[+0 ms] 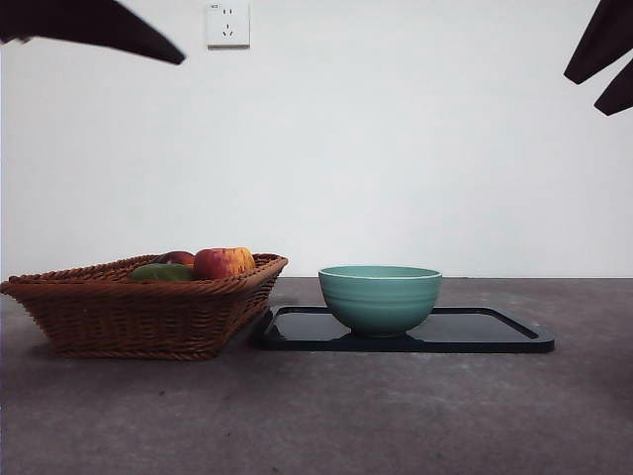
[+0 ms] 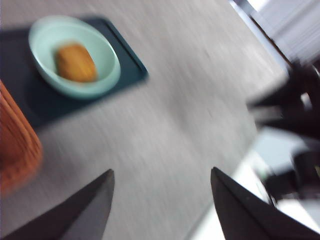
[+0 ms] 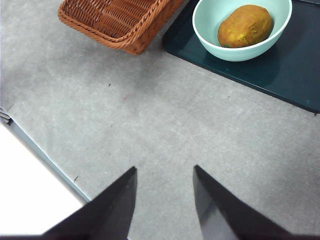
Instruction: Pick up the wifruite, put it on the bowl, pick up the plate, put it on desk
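We see the wifruite (image 3: 245, 26) lying inside the mint bowl (image 3: 239, 51), which stands on a dark flat plate (image 3: 280, 75) on the grey bench (image 3: 150, 130). A wicker basket (image 1: 138, 307) holding an apple (image 1: 224, 262) sits just beside the plate. Both tools hang well above and apart from the plate: the left tool (image 2: 161, 205) spread wide and empty, the right tool (image 3: 165, 200) open more narrowly and empty. We judge the plate stiff, thin and smooth, so likely slippery; with the loaded bowl on it, 1 raised rim edge is the place to pinch, keeping it level.
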